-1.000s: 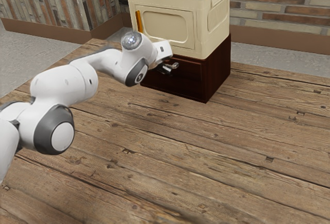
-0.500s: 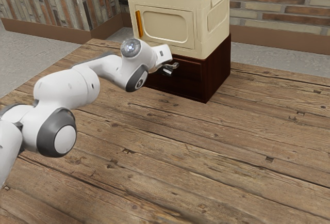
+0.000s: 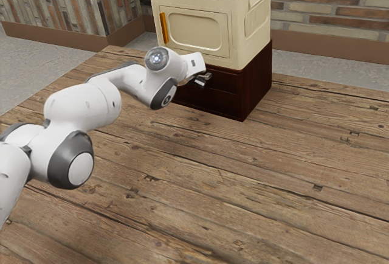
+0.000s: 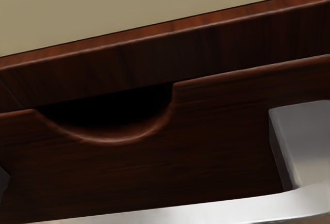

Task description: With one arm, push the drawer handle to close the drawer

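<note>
My gripper [image 3: 200, 81] is at the front of the dark wooden cabinet [image 3: 258, 84], at the drawer's handle; how its fingers stand is too small to tell. In the wrist view the drawer front [image 4: 216, 146] fills much of the scene, with a half-round cutout [image 4: 113, 136] in its upper edge. The metal handle [image 4: 304, 141] runs across close under my hand, its bar along the lower edge. The drawer front looks about level with the cabinet frame [image 4: 129, 69]; any small gap is hard to judge.
A cream box [image 3: 206, 27] with an orange door handle [image 3: 163, 28] and top rails stands on the cabinet. Wooden planks [image 3: 243, 179] spread in front, and brick walls [image 3: 328, 8] rise behind.
The arm and hand have moved a little toward the exterior view's right, along the cabinet front. The cabinet and the cream box have stayed put.
</note>
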Controlling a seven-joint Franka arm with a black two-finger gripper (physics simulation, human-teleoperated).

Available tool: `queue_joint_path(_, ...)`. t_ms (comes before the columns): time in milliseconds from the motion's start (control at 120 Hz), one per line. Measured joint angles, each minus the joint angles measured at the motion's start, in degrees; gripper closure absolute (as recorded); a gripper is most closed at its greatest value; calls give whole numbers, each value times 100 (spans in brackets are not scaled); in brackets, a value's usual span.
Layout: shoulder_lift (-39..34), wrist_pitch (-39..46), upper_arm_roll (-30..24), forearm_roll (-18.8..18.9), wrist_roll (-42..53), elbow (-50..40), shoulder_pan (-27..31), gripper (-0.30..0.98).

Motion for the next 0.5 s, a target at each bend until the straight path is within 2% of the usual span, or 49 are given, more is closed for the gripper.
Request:
queue_joint_path(42,-3,3,-7,-10,0,-3,3,77)
queue_joint_path(108,-54,-8,-58,-81,25,-67,10,66)
queue_joint_path(150,-200,-24,-88,-107,61,-253,18,70)
queue_joint_path(158,-271,-27,-101,-105,69,-353,19,73)
queue_joint_path(267,-1917,-113,-463,-79,155,-2613,90,48)
queue_joint_path(325,-2661,-569,-644,-90,219,-3241,88,36)
queue_joint_path(375,-2998,-1021,-860,-166,312,-3435,171,28)
queue_joint_path(450,-3208,-1803,-1768,-483,458,-3508,885,19)
queue_joint_path(500,-3376,-2383,-2091,-435,562,-3462,1024,15)
